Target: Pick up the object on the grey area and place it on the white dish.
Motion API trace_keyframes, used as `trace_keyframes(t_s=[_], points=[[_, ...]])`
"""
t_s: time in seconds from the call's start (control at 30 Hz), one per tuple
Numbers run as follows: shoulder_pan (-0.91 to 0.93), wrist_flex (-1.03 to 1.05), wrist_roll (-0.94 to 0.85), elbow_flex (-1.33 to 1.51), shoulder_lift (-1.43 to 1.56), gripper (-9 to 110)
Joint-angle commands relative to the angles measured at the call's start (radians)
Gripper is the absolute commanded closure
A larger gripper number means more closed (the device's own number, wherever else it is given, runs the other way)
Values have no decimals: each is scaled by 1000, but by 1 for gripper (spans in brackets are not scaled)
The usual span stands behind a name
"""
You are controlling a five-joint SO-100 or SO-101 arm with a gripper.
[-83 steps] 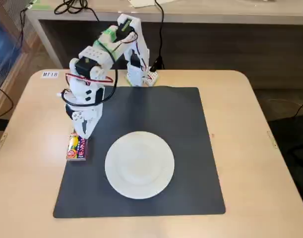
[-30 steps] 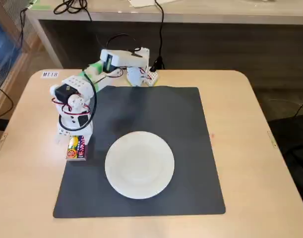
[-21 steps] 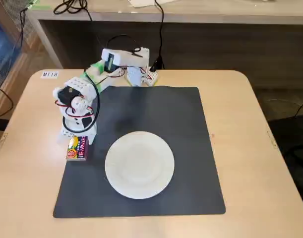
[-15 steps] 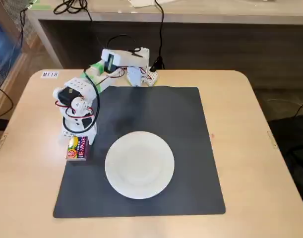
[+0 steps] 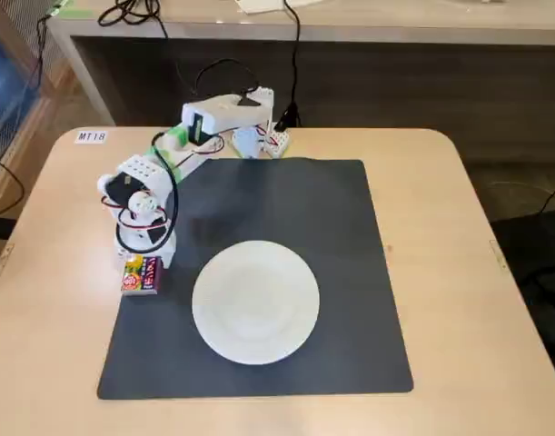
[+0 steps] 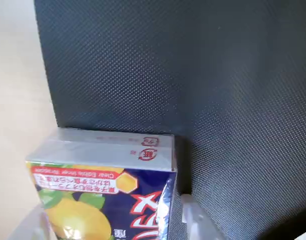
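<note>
The object, a glossy yellow, red and purple snack packet, lies across the left edge of the grey area, a dark mat, partly on the wooden table. My gripper is lowered over it. In the wrist view the packet fills the bottom left, and my gripper straddles it, one pale finger on each side. A thin dark gap shows beside the right fingertip, so the jaws are open. The white dish, a plain round plate, sits empty on the mat to the right of the packet.
The arm's base stands at the table's far edge with cables running back to a shelf. A small label is stuck at the table's far left corner. Bare wooden table surrounds the mat.
</note>
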Motion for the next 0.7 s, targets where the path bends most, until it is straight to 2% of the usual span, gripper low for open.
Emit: trace_keyframes(t_s=[0.0, 0.27, 0.67], points=[[18, -8, 12, -41, -5, 74], [25, -8, 44, -54, -2, 88], [12, 0, 26, -46, 87, 90]])
